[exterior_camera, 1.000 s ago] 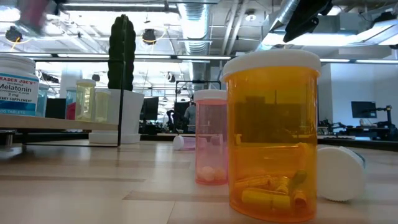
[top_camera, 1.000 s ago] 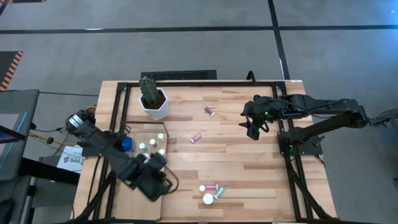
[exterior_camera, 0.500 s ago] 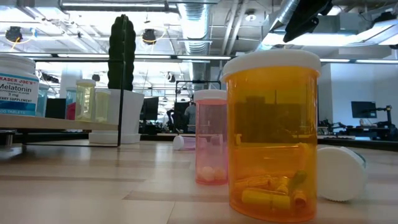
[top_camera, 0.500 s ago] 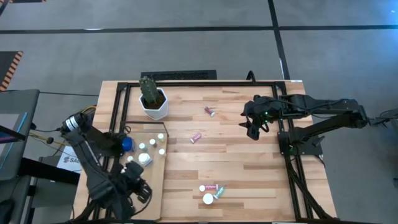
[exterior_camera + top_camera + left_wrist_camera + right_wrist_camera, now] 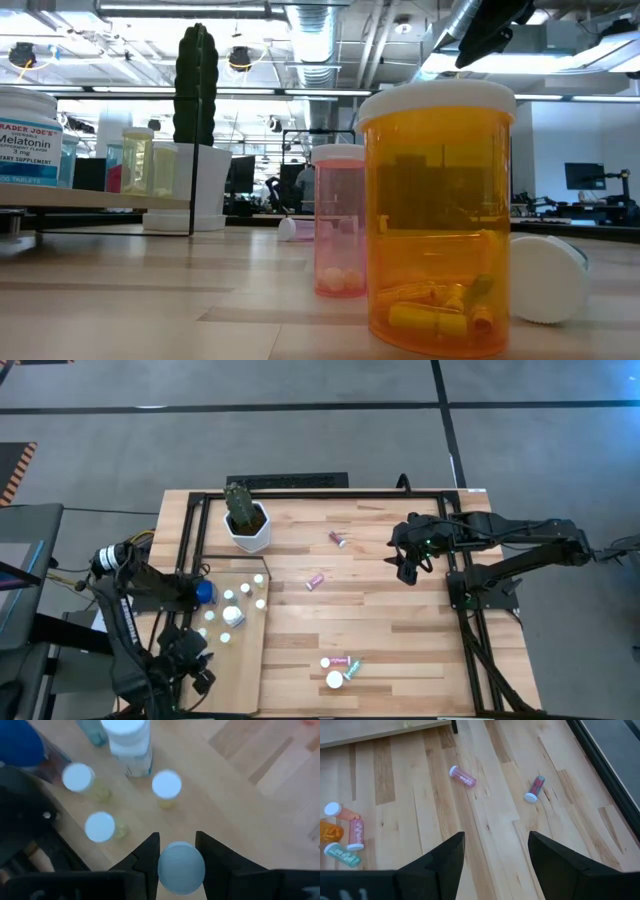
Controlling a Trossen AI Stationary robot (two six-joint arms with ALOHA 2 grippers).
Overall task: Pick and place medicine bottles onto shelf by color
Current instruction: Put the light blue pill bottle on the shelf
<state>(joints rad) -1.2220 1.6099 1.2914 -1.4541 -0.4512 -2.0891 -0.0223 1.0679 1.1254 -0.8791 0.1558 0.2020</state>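
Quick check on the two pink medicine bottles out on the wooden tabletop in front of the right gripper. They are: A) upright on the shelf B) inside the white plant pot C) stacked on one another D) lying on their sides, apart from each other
D: in the right wrist view one pink medicine bottle and the other pink bottle lie flat on the wooden tabletop, well apart.

A grey floor (image 5: 300, 440) crossed by dark lines surrounds the wooden table (image 5: 400, 620). Beyond it, an open workspace stretches under exposed ceiling ducts (image 5: 310, 30) and strip lighting, with monitors (image 5: 585, 175) along the far side.
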